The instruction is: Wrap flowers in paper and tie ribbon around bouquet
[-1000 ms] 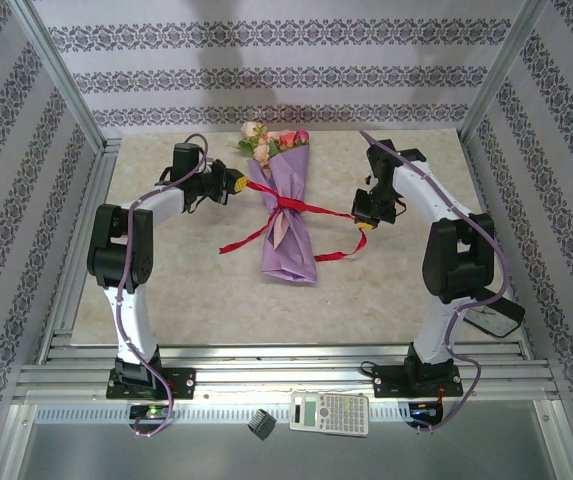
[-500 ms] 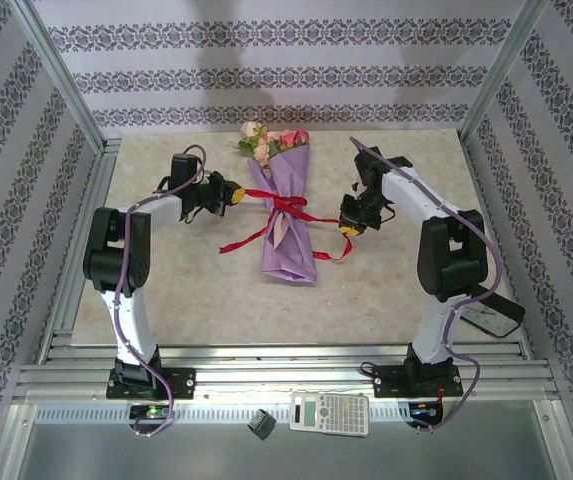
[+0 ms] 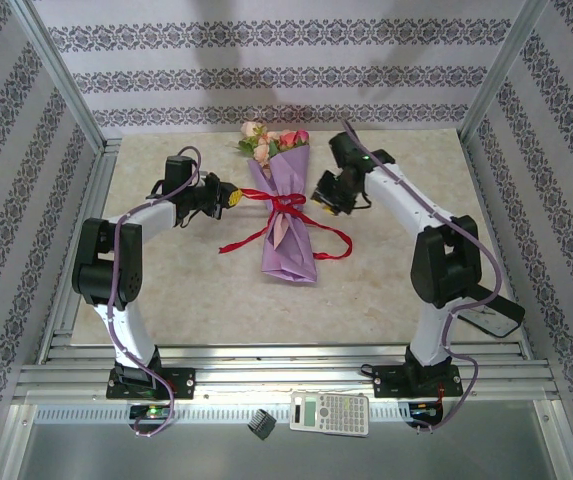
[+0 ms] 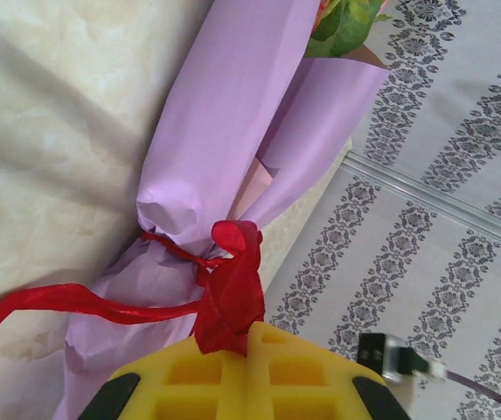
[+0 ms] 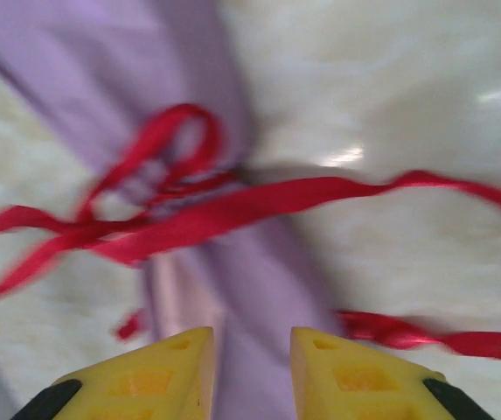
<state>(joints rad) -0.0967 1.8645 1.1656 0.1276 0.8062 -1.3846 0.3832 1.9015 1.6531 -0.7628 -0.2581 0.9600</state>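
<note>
Roughly mid-counter, lying flat: long cone-shaped bouquet (image 3: 288, 240), wrapped in creased lilac paper (image 4: 224, 114), pink and cream roses (image 3: 271, 140) poking out at the far end, narrow tail toward the near edge. Cinched a little toward the bloom end by a narrow bright red ribbon (image 3: 288, 203), with a small loop at the knot. Loose ends trailing near-left and near-right over the pale marbled counter (image 3: 186, 290).

Left tool (image 4: 246, 350): yellow jaws pressed together, pinching a ribbon strand just beside the knot, on the bouquet's left. Right tool (image 5: 252, 350): jaws spread with a clear gap, nothing between them, hovering just beside the bouquet's right flank near the knot. Ribbon loop and one long tail just ahead of its tips, blurred.

Judged step: snugging or finishing the knot. Wrapping apparently done, tie nearly so.

To do it well:
- Hold the left pinch firm as the anchor, without dragging the bouquet leftward.
- Bring the spread right tool onto a single strand on the right side, not the paper and not two strands at once.
- Close fully before pulling.
- Pull outward and low along the counter, opposite the left, to seat the knot snug instead of lifting the cone.
- Ease off at the first even pucker in the paper. Thin sheet, likely to tear under too much pull.
- Curly, slick ribbon, likely to slip from a shallow grip. Take it deep between the jaws.
</note>
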